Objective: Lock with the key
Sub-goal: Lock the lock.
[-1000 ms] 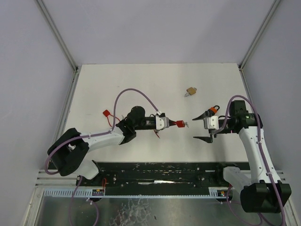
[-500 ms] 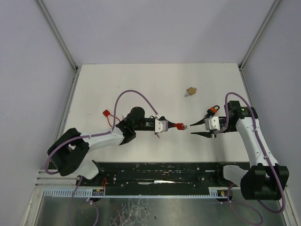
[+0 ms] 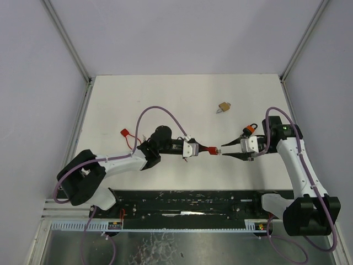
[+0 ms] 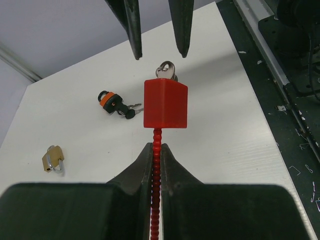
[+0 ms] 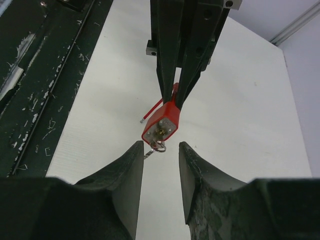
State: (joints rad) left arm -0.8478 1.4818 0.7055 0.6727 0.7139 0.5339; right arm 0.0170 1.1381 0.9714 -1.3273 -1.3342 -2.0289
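Red padlock is off the desk, held mid-air between the two arms. The left hand is clamped tight on its red ribbed shackle cable, so the body sticks out with the keyhole end facing the right arm. The key sits in that keyhole, its ring hanging free. The right hand is lined up on the key end, fingers apart on either side of the ring and not gripping it; no contact is visible. This looks like the left arm bracing the lock so the right can pinch and turn the key. A brass padlock and an orange-black padlock lie on the desk well apart, unused.
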